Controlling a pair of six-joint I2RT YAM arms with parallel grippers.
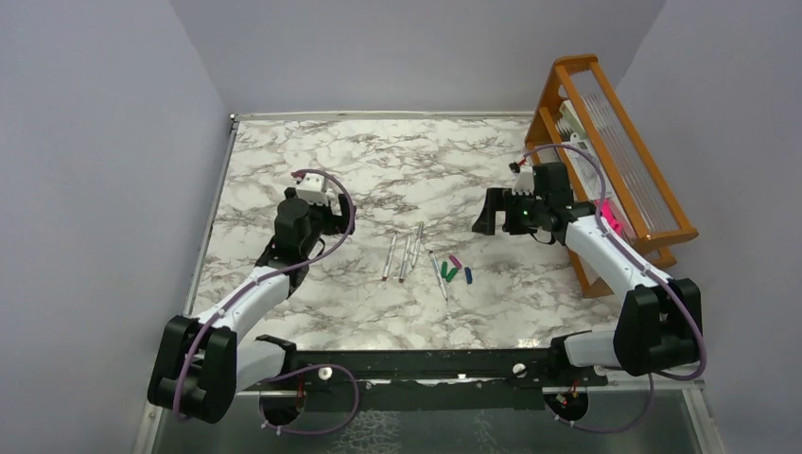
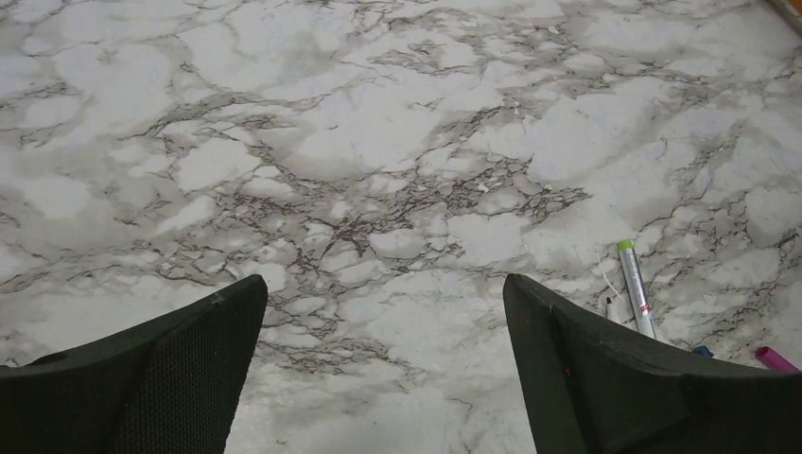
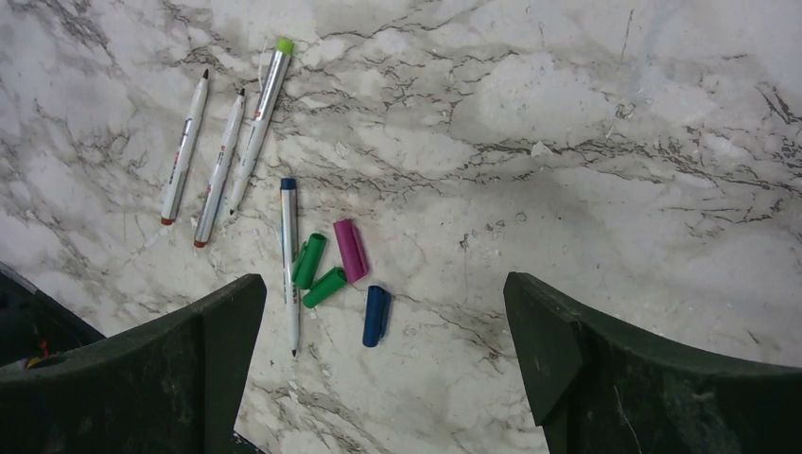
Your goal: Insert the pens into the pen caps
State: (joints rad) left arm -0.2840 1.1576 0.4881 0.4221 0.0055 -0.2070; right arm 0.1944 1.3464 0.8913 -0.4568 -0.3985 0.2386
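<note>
1. Centrally, the pens (image 3: 219, 168) are found lying flat on the marble table (image 1: 284, 151), between the two arms. Four grey-silver sticks are counted, all uncapped and none held.
2. Three are laid side by side and nearly parallel. Their long axes run from the near edge toward the far wall, with the far ends leaning slightly right. The fourth pen (image 3: 289, 265) is set just to their right and nearer the arm bases.
3. The pen caps (image 3: 350, 251) are clustered just right of the fourth pen, loose on their sides. Two green, one magenta and one blue are listed, with one green cap against or just beside that pen.
4. In the right wrist view the two green caps are told apart and the end colours shown: green on the farthest pen, blue on the fourth. In the top view the caps are reduced to small colour spots.
5. In the left wrist view only the green-ended pen (image 2: 636, 298), the tip of another, the blue end of the fourth and a sliver of the magenta cap (image 2: 775, 359) are shown, partly hidden behind a finger.
6. The left gripper (image 2: 383, 284) is held over bare marble left of the pens, with its jaws spread wide and nothing grasped.
7. The right gripper (image 3: 383, 284) is likewise spread wide and empty, and is placed right of the caps.
8. A wooden rack (image 1: 605, 142) is stood along the right wall, its near end partly covered by the right arm. A pink object (image 1: 610, 219) is seen beside it.
</note>
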